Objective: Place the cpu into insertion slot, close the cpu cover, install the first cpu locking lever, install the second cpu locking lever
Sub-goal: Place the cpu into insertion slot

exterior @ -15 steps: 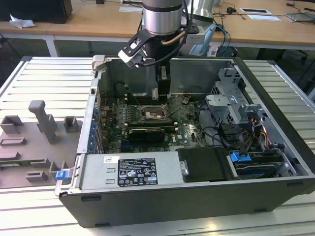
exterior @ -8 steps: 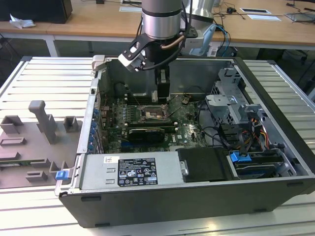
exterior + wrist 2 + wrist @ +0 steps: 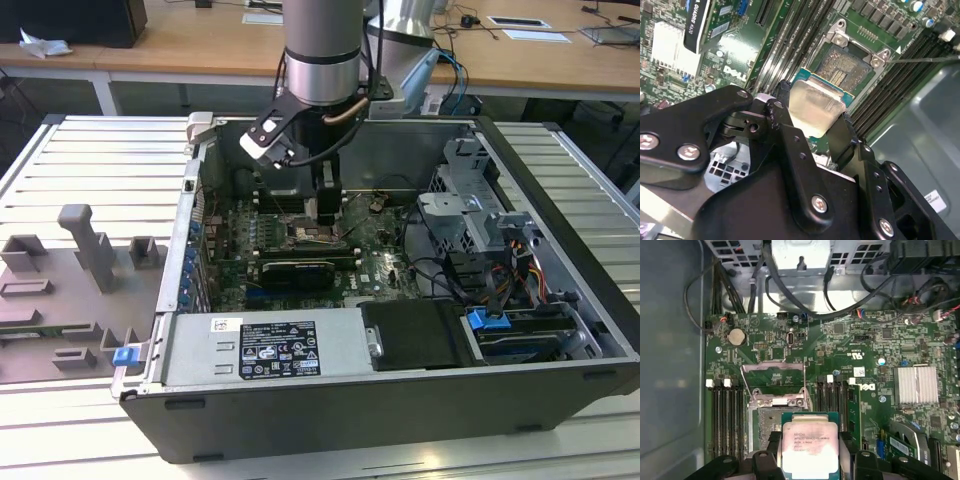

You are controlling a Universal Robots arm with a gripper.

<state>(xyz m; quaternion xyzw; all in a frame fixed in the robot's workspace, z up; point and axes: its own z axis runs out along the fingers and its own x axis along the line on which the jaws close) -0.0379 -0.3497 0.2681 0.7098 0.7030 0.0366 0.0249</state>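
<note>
Second wrist view — pincer (image 3: 812, 120) holds one cpu (image 3: 816, 102), one insertion slot (image 3: 847, 65)

A: Case first, quick.
B: Open dark computer case (image 3: 400, 420) lying flat on the ribbed metal desk (image 3: 90, 160). Silver power supply (image 3: 265, 350) sits along its near wall (white label on top).
A: The exterior view's left?
B: Grey fixture blocks (image 3: 88, 250) on the desk, with a blue clip (image 3: 123, 355) just beside the case corner.
A: Other end of the case?
B: Metal drive cage (image 3: 470, 205), with a blue tab (image 3: 487, 320) nearer the camera.
A: Board parts, first wrist view?
B: Green board (image 3: 860, 340) with a coin cell (image 3: 736, 336), a finned silver heatsink (image 3: 915, 385) and black memory slots (image 3: 727, 415). Black cables (image 3: 766, 270) loop over its far edge.
</note>
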